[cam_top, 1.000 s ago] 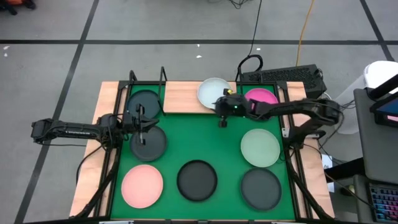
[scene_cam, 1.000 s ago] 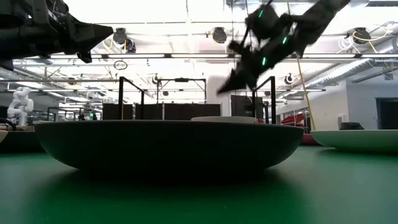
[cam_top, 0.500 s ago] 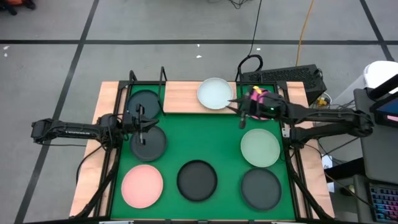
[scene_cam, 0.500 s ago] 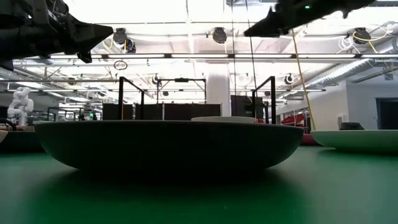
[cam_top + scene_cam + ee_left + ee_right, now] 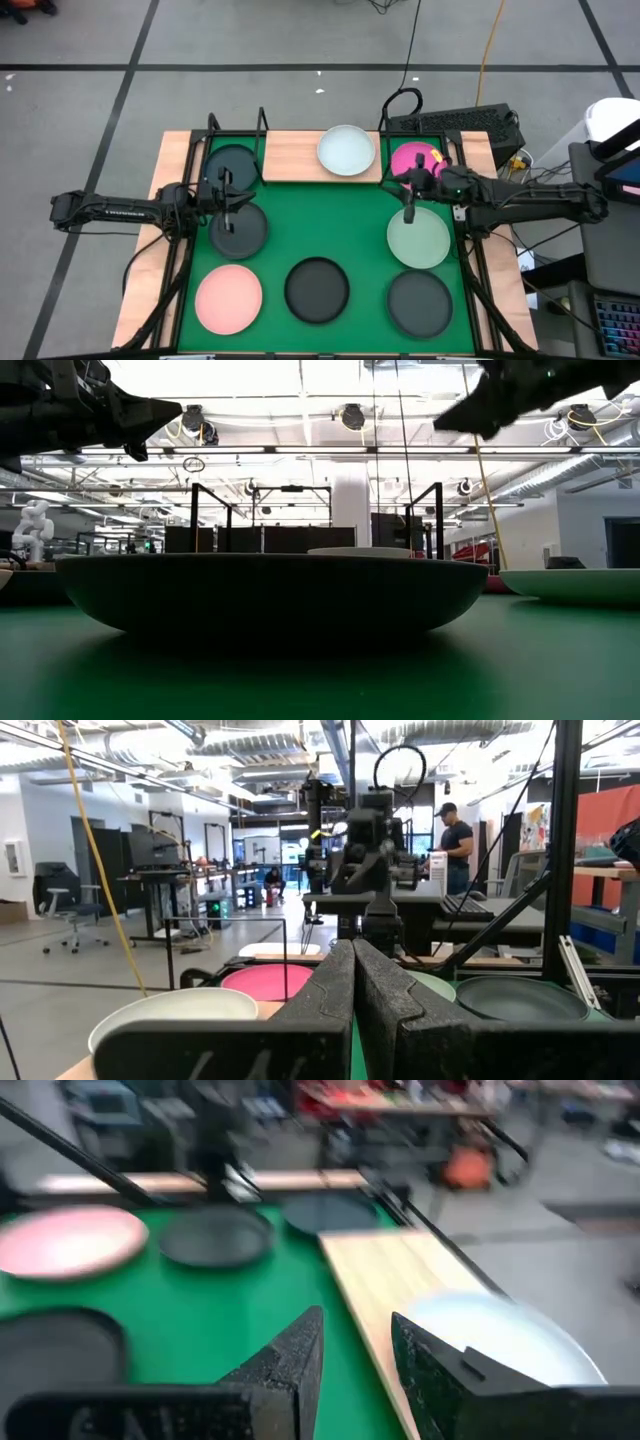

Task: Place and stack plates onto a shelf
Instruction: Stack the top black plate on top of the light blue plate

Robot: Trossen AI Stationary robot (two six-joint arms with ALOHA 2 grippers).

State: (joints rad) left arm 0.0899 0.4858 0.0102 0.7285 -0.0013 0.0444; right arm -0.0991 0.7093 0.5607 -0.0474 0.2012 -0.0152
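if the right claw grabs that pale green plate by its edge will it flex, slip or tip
The pale green plate keeps a crisp round rim, so it is probably rigid, not floppy. Its surface looks smooth, so an edge pinch by the right claw might slip. Held at one side, the wide flat disc would likely droop.

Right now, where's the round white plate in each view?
High: round white plate at back centre, on the light-wood shelf board.
Low: pale rim just above the near dark plate, likely it.
Left wrist: lower left, beside the magenta plate.
Right wrist: lower right.
Shared landmark: the board under it.
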